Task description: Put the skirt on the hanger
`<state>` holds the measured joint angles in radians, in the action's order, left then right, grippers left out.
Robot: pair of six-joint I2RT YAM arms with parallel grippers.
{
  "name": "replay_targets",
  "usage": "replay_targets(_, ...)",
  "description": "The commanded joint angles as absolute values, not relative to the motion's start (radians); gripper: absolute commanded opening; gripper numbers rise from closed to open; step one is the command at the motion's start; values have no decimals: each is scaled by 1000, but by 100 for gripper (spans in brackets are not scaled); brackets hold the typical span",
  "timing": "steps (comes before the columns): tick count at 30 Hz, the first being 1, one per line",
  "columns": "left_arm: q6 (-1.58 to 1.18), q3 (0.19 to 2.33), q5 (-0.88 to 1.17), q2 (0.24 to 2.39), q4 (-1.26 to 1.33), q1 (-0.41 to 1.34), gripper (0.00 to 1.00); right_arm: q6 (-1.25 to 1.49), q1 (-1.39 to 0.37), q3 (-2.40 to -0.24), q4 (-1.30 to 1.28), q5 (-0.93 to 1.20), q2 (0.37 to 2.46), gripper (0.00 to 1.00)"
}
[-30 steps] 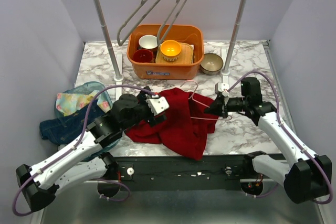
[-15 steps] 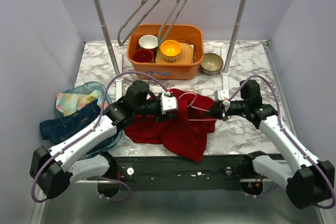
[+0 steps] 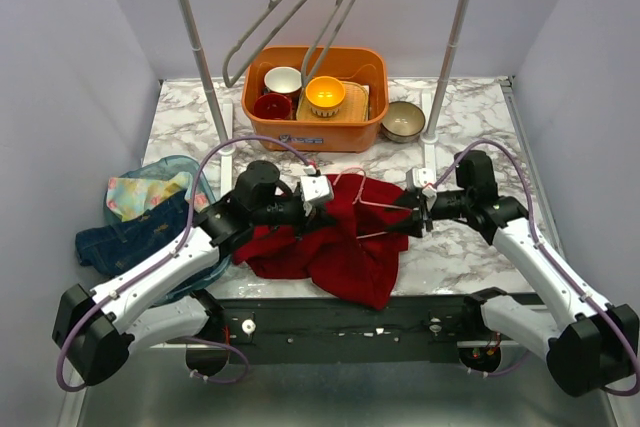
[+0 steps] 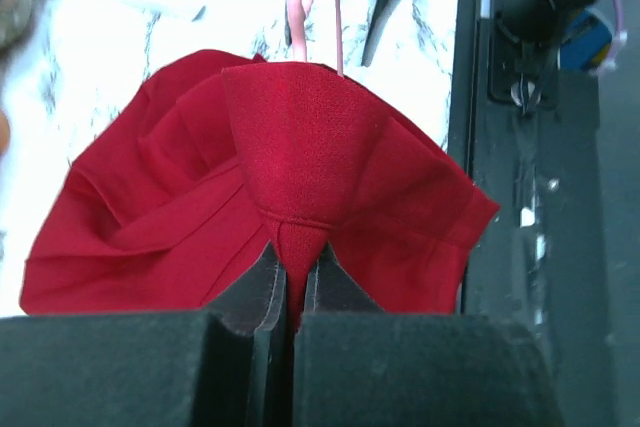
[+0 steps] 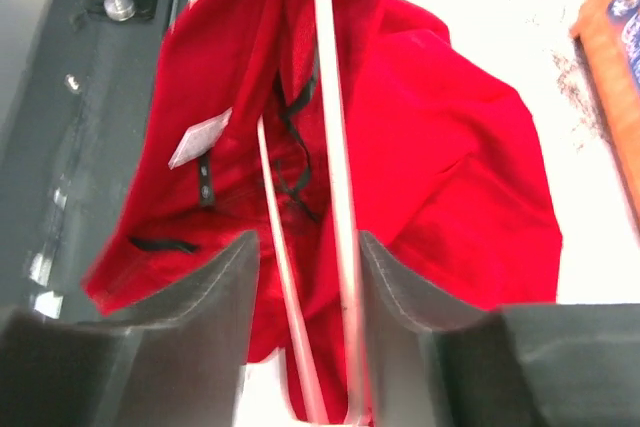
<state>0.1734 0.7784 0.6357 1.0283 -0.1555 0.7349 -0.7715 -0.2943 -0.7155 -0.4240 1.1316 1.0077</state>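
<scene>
Left pincer [image 4: 295, 269] clamped on red skirt [image 4: 300, 137] fold, likely propping waistband open for hanger [image 5: 327, 97]. Right pincer [image 5: 305, 277] half-wide, hanger wires loose between jaws. Skirt mid-surface [image 3: 450, 252], toward near edge.

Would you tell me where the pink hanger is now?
Top view, table centre: the pink hanger lies on the red skirt between the left gripper and right gripper, near the orange tub.
</scene>
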Motion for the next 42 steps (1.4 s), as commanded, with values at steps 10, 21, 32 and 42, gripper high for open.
replay_targets(10, -428, 584, 232, 732, 23, 736, 0, -457, -250, -825, -523, 588, 776, 100)
replay_targets(21, -512, 597, 245, 741, 150, 742, 0, -342, -258, -683, -391, 755, 1038, 100)
replay_targets(32, -514, 597, 172, 716, 150, 747, 0, -258, -279, -726, -365, 865, 1216, 73)
replay_targets(42, -451, 630, 161, 681, 132, 747, 0, -213, -275, -791, -420, 838, 1256, 9)
